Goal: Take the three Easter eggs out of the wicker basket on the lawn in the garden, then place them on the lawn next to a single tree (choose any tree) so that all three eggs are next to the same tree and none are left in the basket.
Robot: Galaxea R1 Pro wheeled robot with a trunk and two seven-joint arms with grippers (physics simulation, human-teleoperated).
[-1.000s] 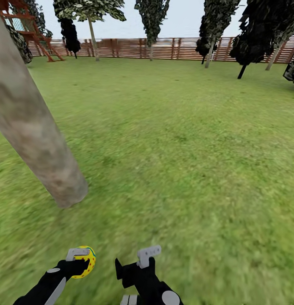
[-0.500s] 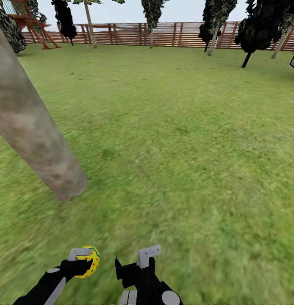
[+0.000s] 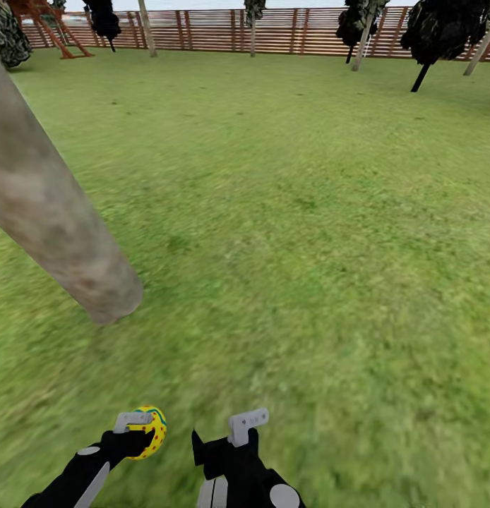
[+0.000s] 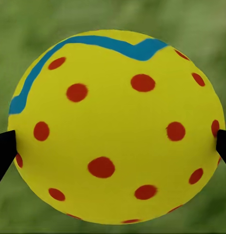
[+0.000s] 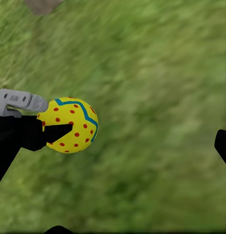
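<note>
The lawn (image 3: pixel 330 233) takes up nearly the whole head view, running back to the wooden fence (image 3: pixel 301 29) along the top edge, with dark trees (image 3: pixel 443 28) at the upper right. The tree (image 3: pixel 54 219) chosen for the eggs crosses the left side of the frame as a thick grey-tan trunk, its foot meeting the grass at left of centre. No basket and no other eggs can be seen here.

At the bottom of the frame sit both arms. The left gripper (image 3: pixel 140 432) is at lower left, its fingers pinching one Easter egg (image 3: pixel 150 432) across its middle; in the left wrist view the egg (image 4: pixel 117 126) is held off the grass with a dark fingertip touching each side. The right gripper (image 3: pixel 227 437) is at lower centre with its fingers spread and nothing between them; its wrist camera looks across at the held egg (image 5: pixel 71 124) and the grass below it.

The step in hand looks like the carry of an egg to the tree. The egg is near the trunk's foot but held above the ground, so the next move calls for lowering the left arm toward the grass just beside the trunk and letting go gently, since a round egg may roll.

Against the earlier frames, the fence and far trees have slid up toward the top edge and the trunk's foot sits higher: the camera has tilted downward. The arms and egg keep their places in the frame.
</note>
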